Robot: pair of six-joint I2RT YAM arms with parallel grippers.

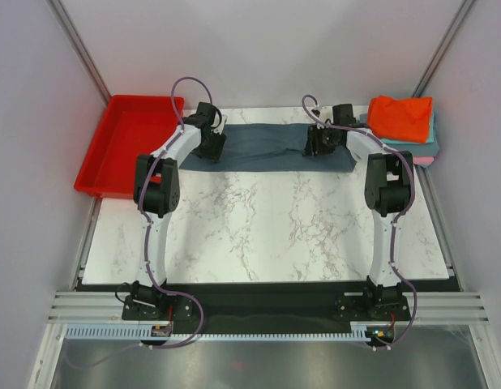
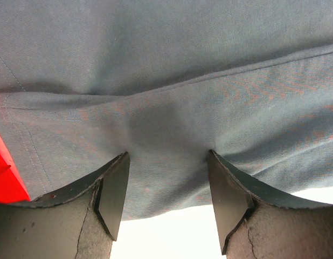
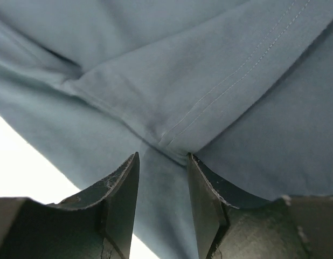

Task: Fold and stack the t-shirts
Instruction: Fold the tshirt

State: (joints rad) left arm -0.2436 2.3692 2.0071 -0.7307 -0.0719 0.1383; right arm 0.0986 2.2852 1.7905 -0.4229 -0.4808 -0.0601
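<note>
**Part-folded, not yet stacked**

The slate blue-grey t-shirt [image 1: 267, 147] lies banded along the table's [image 1: 267, 231] far edge. The left gripper [image 2: 167, 162] and right gripper [image 3: 162, 159] straddle its ends, jaws apart. Folded t-shirts [image 1: 400, 117] sit stacked far right; this one seemingly needs further folding.

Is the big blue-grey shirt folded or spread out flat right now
Folded, at least once: the blue-grey shirt lies as a narrow band on the table, and both wrist views show hemmed layers overlapping.
</note>
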